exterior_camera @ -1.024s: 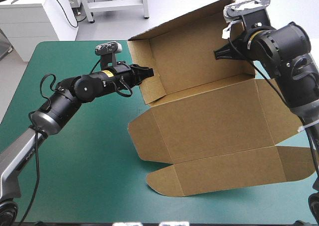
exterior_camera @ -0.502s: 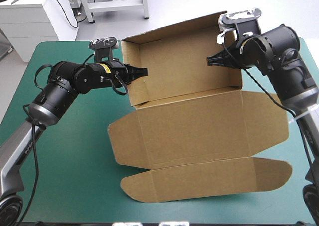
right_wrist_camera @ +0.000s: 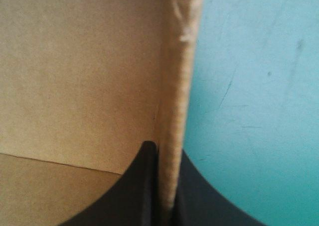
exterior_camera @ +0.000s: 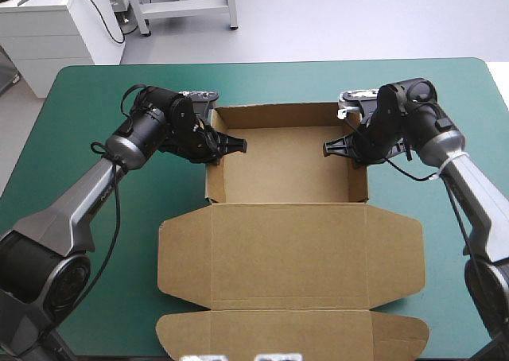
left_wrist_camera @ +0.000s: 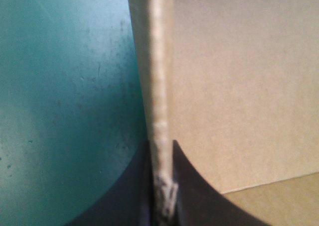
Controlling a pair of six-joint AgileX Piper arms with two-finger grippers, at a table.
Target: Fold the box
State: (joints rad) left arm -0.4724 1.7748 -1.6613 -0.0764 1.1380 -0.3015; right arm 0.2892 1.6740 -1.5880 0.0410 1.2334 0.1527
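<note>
Pinching box (exterior_camera: 286, 178) walls | L pincer (exterior_camera: 238, 145): nips left wall | R pincer (exterior_camera: 328, 149): nips right wall | tray open, lid (exterior_camera: 290, 254) flat

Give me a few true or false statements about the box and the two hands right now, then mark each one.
1. The left hand is shut on the left wall of the box. True.
2. The right hand hangs open above the tray. False: it is shut on the right wall.
3. The lid lies flat on the teal-green cover, on the near side of the tray. True.
4. The box is one flat sheet with no walls raised. False: its walls stand up, forming an open tray.
</note>
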